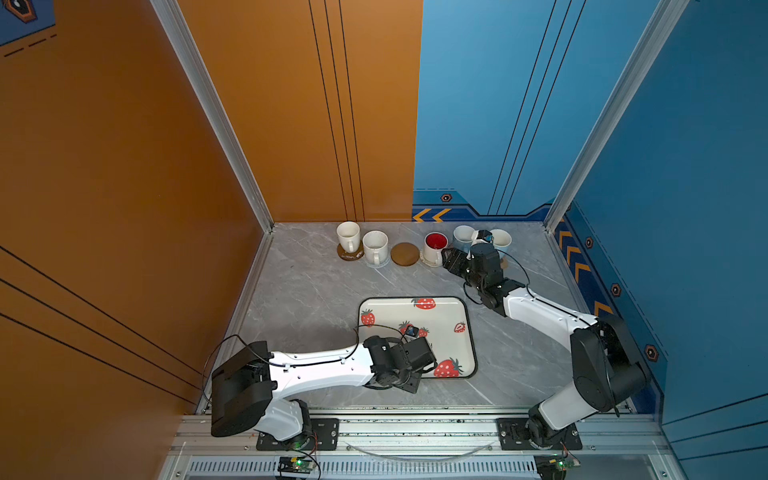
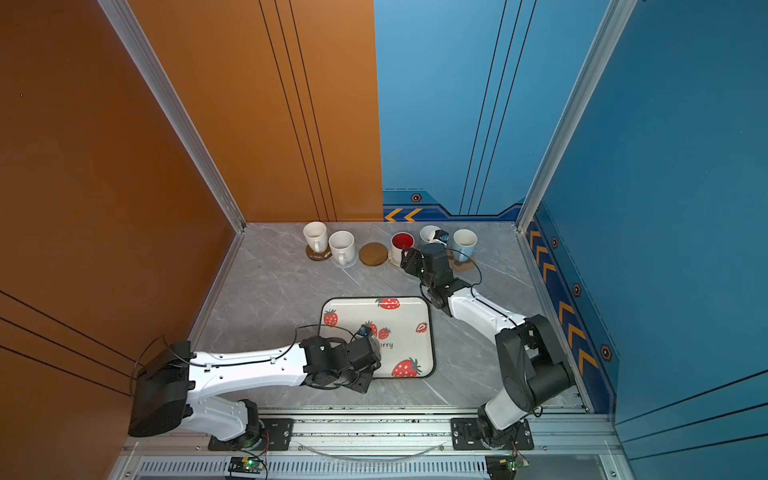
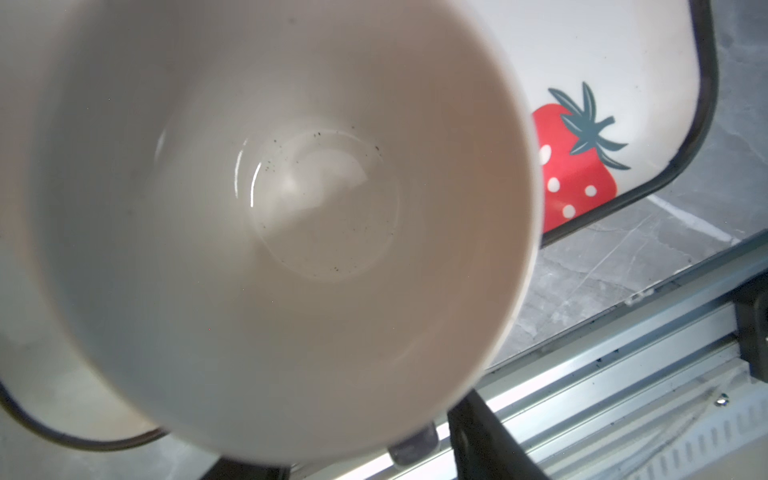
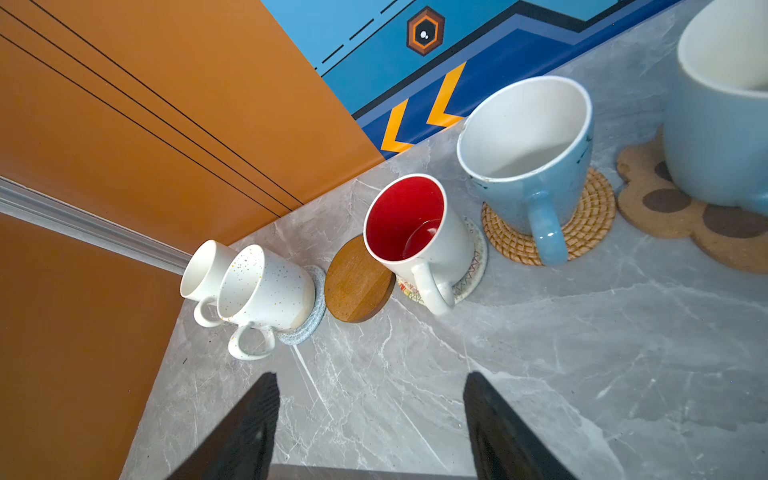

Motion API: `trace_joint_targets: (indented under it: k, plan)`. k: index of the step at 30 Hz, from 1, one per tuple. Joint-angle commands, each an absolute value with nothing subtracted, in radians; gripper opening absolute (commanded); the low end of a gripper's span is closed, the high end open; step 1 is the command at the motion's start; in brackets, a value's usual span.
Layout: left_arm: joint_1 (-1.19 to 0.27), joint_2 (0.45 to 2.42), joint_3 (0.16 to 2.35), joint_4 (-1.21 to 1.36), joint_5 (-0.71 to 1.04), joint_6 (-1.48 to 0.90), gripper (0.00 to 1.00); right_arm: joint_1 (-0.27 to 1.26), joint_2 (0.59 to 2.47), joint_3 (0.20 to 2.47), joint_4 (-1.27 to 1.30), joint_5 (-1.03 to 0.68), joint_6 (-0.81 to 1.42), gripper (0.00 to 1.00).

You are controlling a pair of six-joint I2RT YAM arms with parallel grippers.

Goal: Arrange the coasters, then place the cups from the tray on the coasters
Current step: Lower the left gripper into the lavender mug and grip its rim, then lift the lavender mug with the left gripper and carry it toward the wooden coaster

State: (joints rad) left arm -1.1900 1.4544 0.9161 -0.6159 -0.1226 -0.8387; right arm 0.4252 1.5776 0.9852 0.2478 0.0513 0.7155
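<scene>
A pale cup [image 3: 270,208] fills the left wrist view, standing on the strawberry tray [image 3: 602,62]. My left gripper [image 3: 365,457] is open, its dark fingers [image 3: 486,440] either side of the cup's handle stub [image 3: 413,446]. In both top views the left wrist [image 1: 401,355] hides that cup. Five cups stand on coasters along the back wall: plain white [image 4: 203,270], speckled [image 4: 266,286], red-inside [image 4: 407,224] and two light blue [image 4: 528,137] [image 4: 723,124]. One brown disc coaster [image 4: 357,282] is bare. My right gripper [image 4: 370,399] hangs open over the tabletop before the row.
The tray [image 1: 440,316] lies near the table's front middle, its rim close to the metal rail [image 3: 623,365]. Orange and blue walls enclose the table on three sides. The right arm [image 1: 540,311] slants from the front right toward the row.
</scene>
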Motion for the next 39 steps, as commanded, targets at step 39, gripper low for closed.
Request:
trace_joint_targets:
  k: [39]
  plan:
    - [-1.147, 1.523, 0.904, -0.59, -0.126, -0.842, 0.26, 0.409, 1.604, 0.981, 0.281, 0.009, 0.737, 0.69]
